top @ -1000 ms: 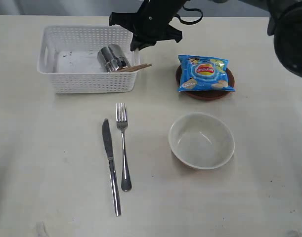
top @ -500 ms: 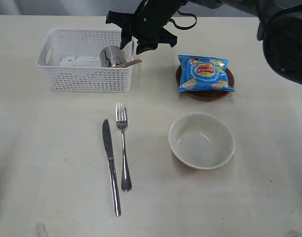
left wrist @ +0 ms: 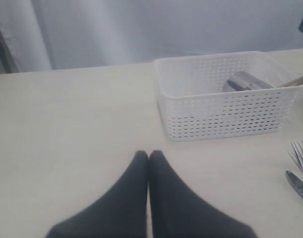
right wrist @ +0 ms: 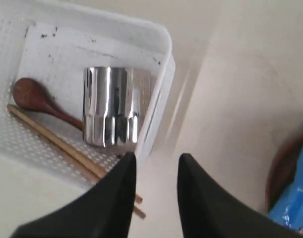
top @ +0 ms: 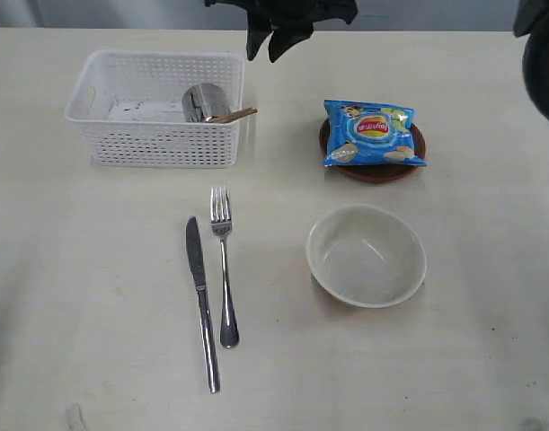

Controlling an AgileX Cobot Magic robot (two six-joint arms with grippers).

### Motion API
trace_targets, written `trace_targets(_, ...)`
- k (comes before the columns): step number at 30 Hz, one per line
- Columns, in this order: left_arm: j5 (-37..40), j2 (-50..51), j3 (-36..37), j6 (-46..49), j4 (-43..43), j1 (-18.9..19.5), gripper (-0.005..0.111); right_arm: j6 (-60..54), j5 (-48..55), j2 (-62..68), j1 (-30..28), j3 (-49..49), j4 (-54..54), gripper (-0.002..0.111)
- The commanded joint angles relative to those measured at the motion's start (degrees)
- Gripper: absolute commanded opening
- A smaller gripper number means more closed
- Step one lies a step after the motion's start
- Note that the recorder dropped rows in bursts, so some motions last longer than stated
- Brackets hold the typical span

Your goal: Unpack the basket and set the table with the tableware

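Basket sat far left on the table with the cup lying inside, knife and fork side by side near it, while my left gripper was pinched closed and my right gripper hung parted, empty, above the basket's right end.

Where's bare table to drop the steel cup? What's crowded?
Exterior view: bare table between fork and bowl, left of the knife below the basket, and right of the bowl. Crowded: the basket's right end holds cup, spoon and chopsticks; the chip bag covers the plate.
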Motion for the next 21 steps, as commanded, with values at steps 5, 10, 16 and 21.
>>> trace_targets(5, -0.4, -0.3, 0.1, 0.1, -0.2, 0.2, 0.0, 0.3, -11.0, -15.6, 3.3, 23.3, 0.7, 0.027)
trace_targets(10, -0.4, -0.3, 0.1, 0.1, -0.2, 0.2, 0.0, -0.3, -10.8, -21.4, 8.8, 33.0, 0.6, 0.027)
trace_targets(16, -0.4, -0.3, 0.1, 0.1, -0.2, 0.2, 0.0, 0.5, -13.0, -23.1, 17.7, 40.0, 0.5, 0.027)
trace_targets(21, -0.4, -0.3, 0.1, 0.1, -0.2, 0.2, 0.0, 3.7, -15.8, -20.4, 20.6, 43.0, 0.0, 0.028)
